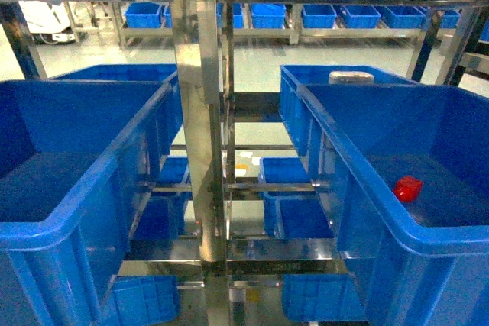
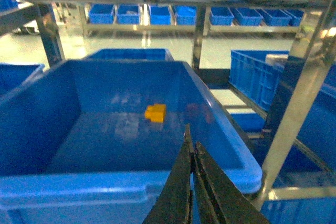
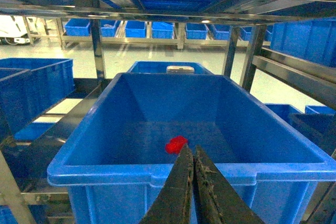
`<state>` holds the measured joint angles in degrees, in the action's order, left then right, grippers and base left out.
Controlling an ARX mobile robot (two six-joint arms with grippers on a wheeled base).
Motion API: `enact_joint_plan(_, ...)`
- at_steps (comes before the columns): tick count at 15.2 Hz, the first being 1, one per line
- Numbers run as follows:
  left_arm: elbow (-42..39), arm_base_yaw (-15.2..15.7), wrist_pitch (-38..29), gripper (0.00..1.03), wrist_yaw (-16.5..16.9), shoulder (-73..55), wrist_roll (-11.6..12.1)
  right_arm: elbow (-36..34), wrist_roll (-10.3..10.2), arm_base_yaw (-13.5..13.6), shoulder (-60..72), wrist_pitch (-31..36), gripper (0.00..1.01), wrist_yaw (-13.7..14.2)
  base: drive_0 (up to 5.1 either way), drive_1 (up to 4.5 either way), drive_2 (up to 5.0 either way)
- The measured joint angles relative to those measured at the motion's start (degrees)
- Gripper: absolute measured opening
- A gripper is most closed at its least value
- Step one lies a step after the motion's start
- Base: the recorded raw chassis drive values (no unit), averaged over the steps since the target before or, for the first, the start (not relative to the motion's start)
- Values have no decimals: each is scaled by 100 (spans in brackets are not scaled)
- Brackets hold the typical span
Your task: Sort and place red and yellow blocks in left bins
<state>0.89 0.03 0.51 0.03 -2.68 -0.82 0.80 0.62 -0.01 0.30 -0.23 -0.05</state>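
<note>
Grippers, left [image 2: 191, 148] and right [image 3: 191, 153], hover with fingers pressed together in front of blue bins [image 2: 231, 150] holding yellow block [image 2: 155, 113] and red block [image 3: 176, 144]; no writing legible.

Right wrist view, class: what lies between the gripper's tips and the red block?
In the right wrist view, a sliver of the blue crate's bare floor shows between the tips of the shut right gripper and the red block.
</note>
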Motion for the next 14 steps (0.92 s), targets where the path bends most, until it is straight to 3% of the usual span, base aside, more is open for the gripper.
enact_joint_plan(8,-2,-4,-26,5,-9,210,2,0,0,0,0,0,2,0,0,0,0)
enact_joint_plan(9,0,-4,-26,15,-9,210,2,0,0,0,0,0,9,0,0,0,0)
enact_joint_plan(14,-2,-4,-26,81,-9,210,2,0,0,0,0,0,75,0,0,0,0)
